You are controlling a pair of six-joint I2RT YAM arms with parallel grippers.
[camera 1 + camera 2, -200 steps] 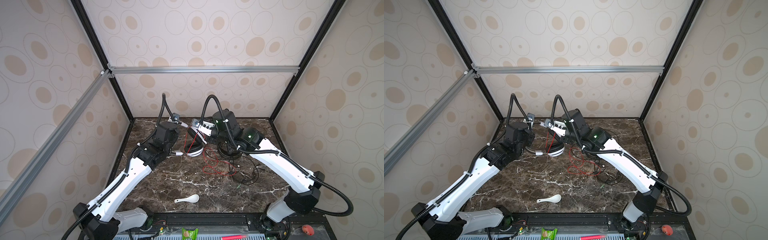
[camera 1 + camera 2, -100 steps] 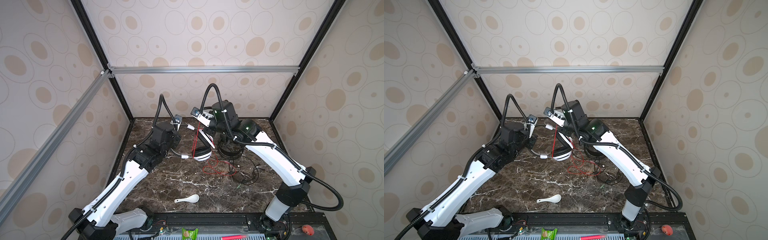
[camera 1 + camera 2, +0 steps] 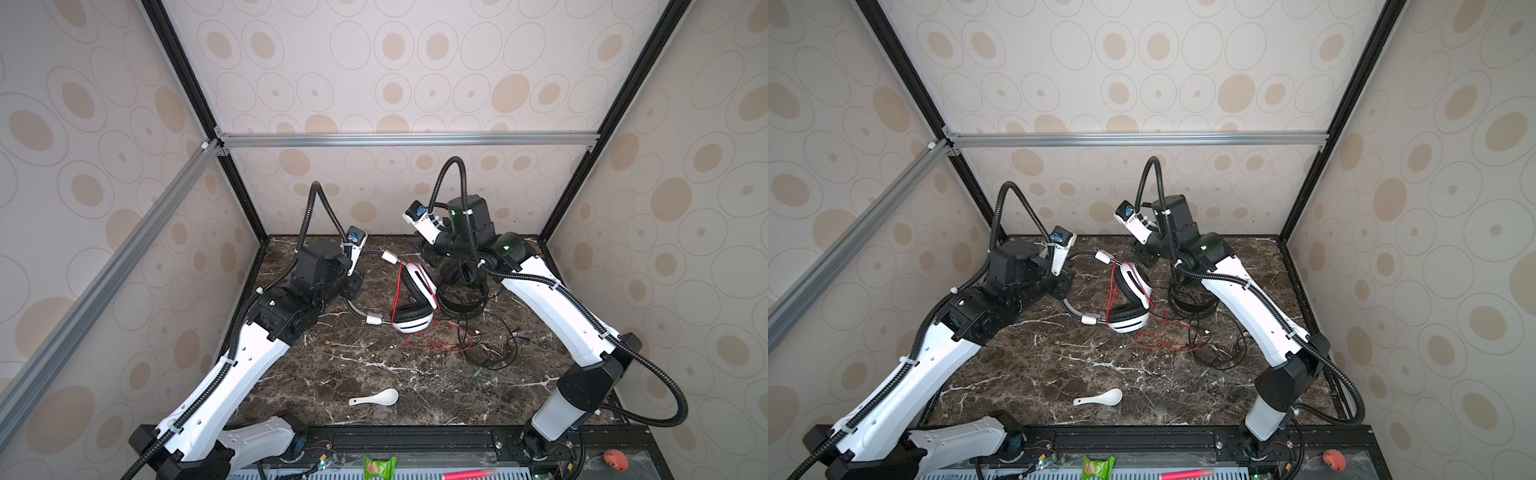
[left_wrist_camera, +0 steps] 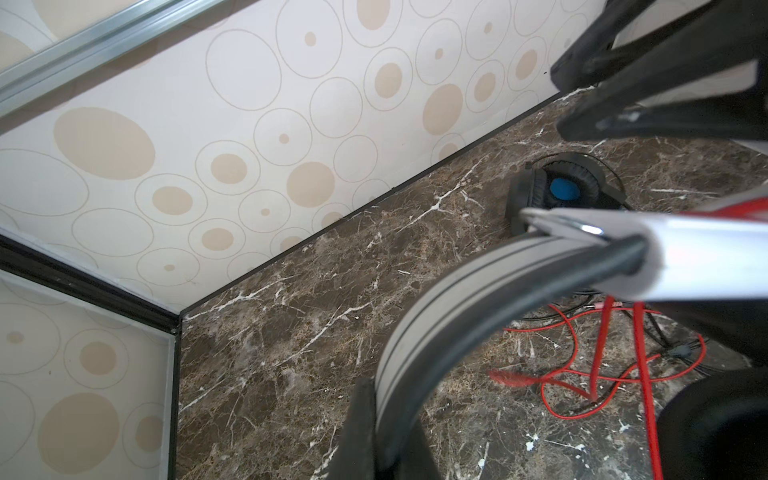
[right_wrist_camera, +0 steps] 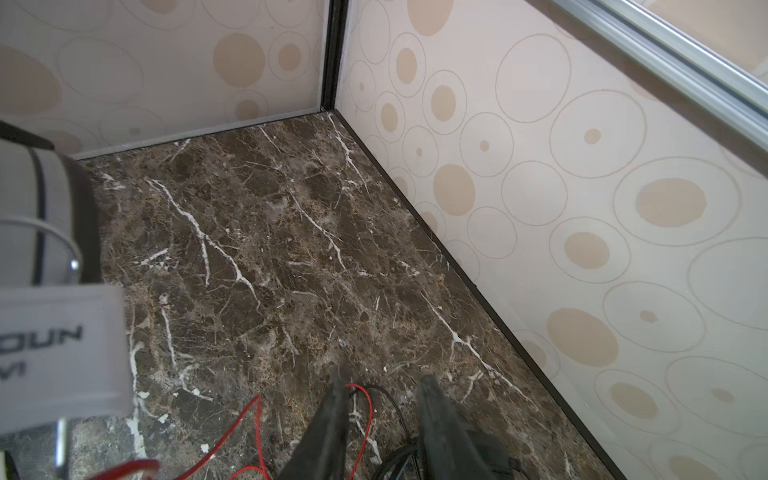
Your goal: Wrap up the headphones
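The left arm (image 3: pixel 249 361) reaches low, left gripper (image 4: pixel 386 432) clamped on the white headphones' (image 3: pixel 411 323) band (image 4: pixel 436 316); right gripper (image 5: pixel 382 384) hovers behind them, parted, empty; red cord (image 4: pixel 643 374) crosses their cups.

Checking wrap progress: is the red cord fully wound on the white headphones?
Only partly wound. The red cord crosses the white headphones a few times; a slack loop lies on the table beside them.
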